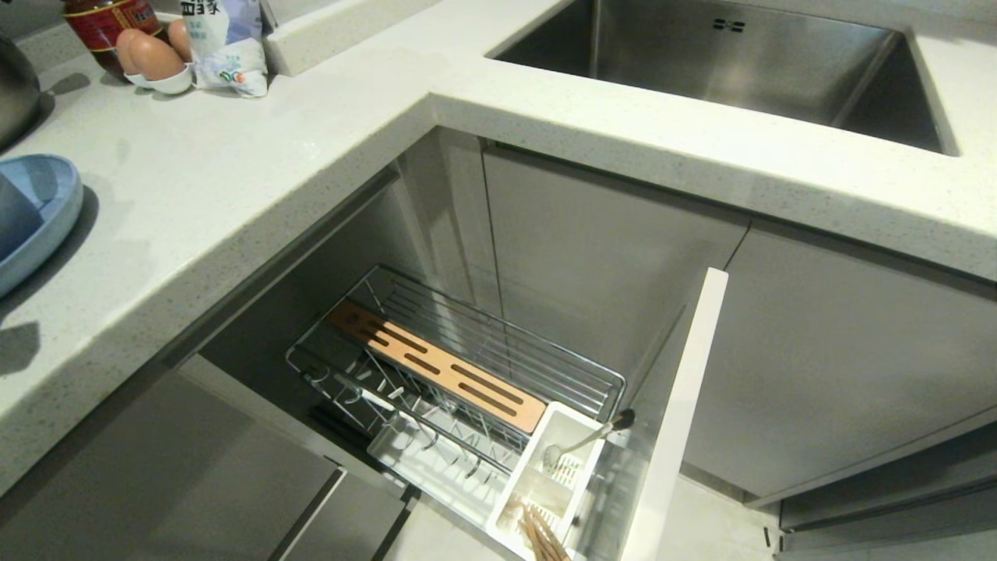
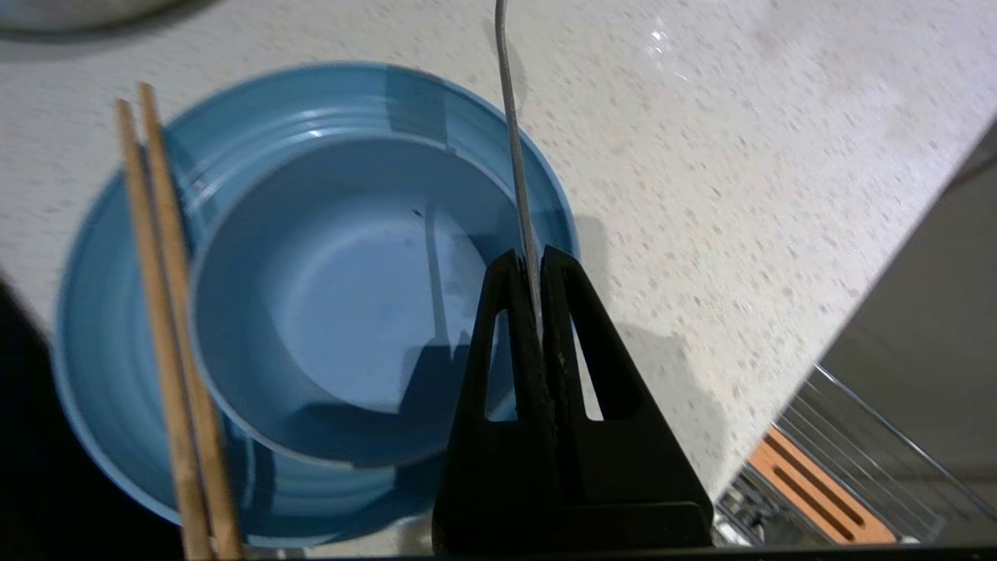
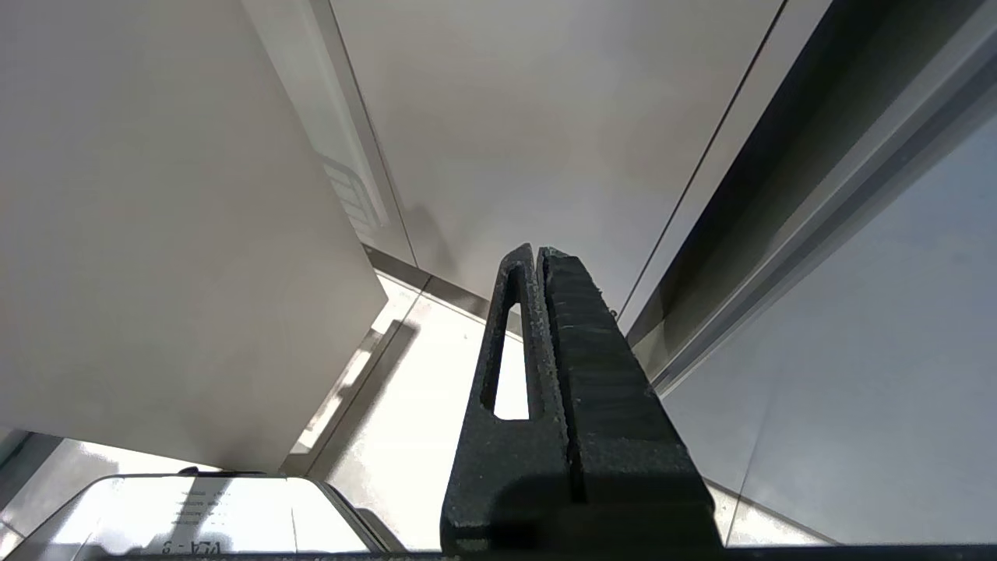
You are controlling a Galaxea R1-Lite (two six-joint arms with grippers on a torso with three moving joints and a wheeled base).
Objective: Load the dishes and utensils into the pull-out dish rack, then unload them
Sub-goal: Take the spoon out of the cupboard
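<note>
Two matte black jaws pinching thin steel spoon handle (image 2: 514, 156)

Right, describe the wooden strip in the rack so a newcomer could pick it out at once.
Below the speckled white countertop, left of the steel sink, a chrome wire dish rack stands pulled out of the cabinet. The wooden strip lies along its length, ending by the white utensil caddy. It is the only light-brown board among wire and white plastic, and it is cut with dark slots.
</note>
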